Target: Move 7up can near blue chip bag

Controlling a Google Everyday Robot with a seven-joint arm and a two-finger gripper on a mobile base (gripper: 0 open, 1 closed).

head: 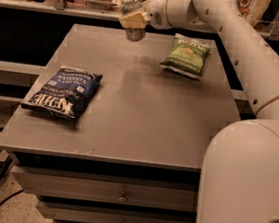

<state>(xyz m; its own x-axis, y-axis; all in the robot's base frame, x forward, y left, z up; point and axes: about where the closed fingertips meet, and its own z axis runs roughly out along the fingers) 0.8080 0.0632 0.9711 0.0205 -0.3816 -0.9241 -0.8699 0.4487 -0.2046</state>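
My gripper hangs above the far edge of the table, left of centre, and is shut on the 7up can. The can is silvery-grey, with its shiny top showing above the fingers and its lower body below them, held clear of the surface. The blue chip bag lies flat at the table's left side, near the front, well to the left of and nearer than the can. It is dark navy with white lettering.
A green chip bag lies at the back right of the grey table. My white arm and body fill the right side. Drawers sit below the tabletop. A shelf rail runs behind the table.
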